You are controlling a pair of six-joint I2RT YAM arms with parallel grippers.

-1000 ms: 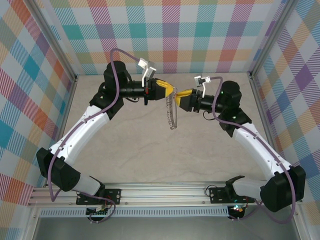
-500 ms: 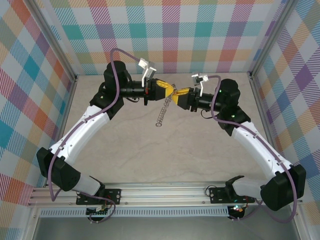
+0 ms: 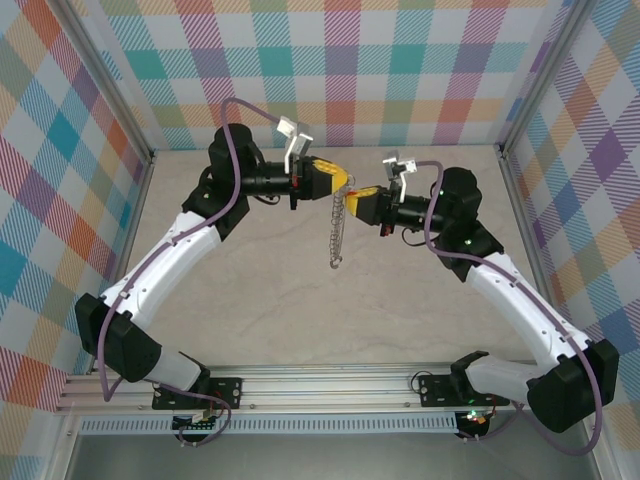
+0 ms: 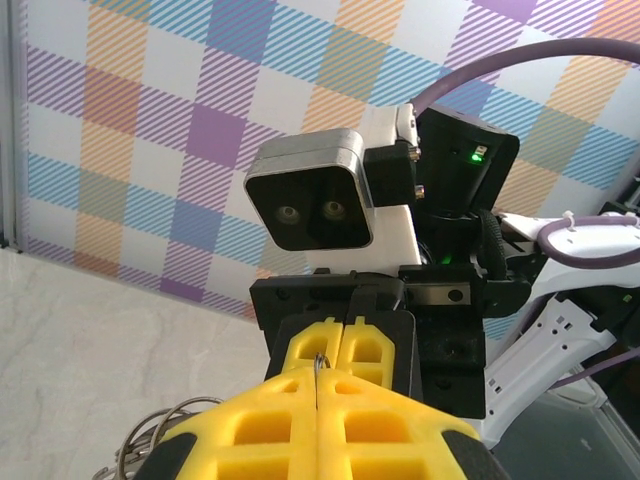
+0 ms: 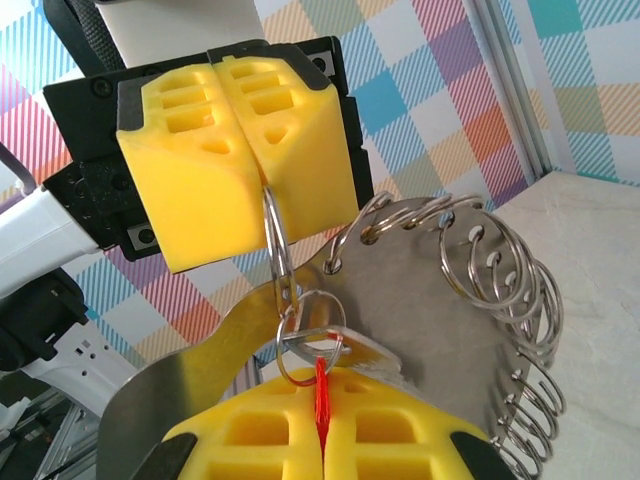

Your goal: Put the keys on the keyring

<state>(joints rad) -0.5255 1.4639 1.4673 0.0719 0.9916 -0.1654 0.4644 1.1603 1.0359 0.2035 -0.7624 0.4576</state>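
Observation:
The keyring [image 3: 337, 235], a flat grey metal piece fringed with small loops, hangs above the table between both arms. My left gripper [image 3: 339, 182] is shut on one of its loops [image 5: 273, 225]; a thin wire shows between its yellow fingers [image 4: 318, 378]. The keyring's loops [image 5: 500, 290] fan out to the right in the right wrist view. My right gripper [image 5: 322, 388] is shut on the key's red head [image 5: 321, 392], tip to tip with the left gripper [image 5: 235, 140]. The silver blade [image 5: 345, 343] lies across a small ring [image 5: 283, 358] hanging from the held loop. The right gripper [image 3: 353, 200] sits just right of the left one.
Checked walls enclose the beige table [image 3: 300, 310] on three sides, with metal posts at the back corners. The arm bases sit on an aluminium rail [image 3: 330, 385] at the near edge. The right wrist camera [image 4: 312, 200] faces the left wrist view closely.
The right gripper closed from about half open and now pinches the key's red head. It moved slightly toward the near edge of the table. The hanging keyring swung left, then settled back.

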